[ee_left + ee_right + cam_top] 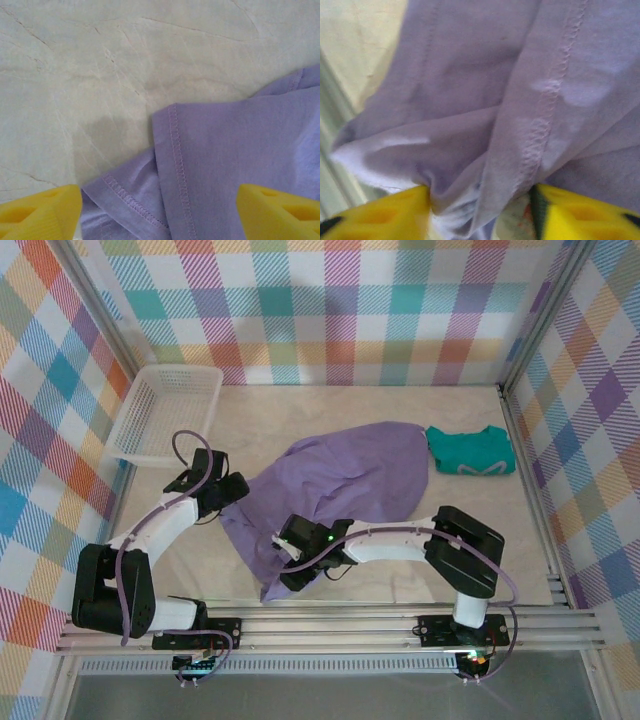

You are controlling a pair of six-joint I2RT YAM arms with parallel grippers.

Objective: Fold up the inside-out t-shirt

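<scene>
My left gripper (230,490) hovers with jaws spread wide over a stitched hem, I think so that it can take this edge. The inside-out t-shirt (350,475) lies crumpled in the middle of the table (489,493), lavender, its seams turned outward. The right gripper (480,207) has a bunched fold between its jaws. The view is blurred, so I cannot tell whether it really pinches.

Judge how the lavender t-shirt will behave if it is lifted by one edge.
Probably floppy: the lavender t-shirt lies rumpled in soft folds on the table. Likely light, since its thin cloth bunches easily inside the right gripper. It may drag and unfold rather than slide whole.
</scene>
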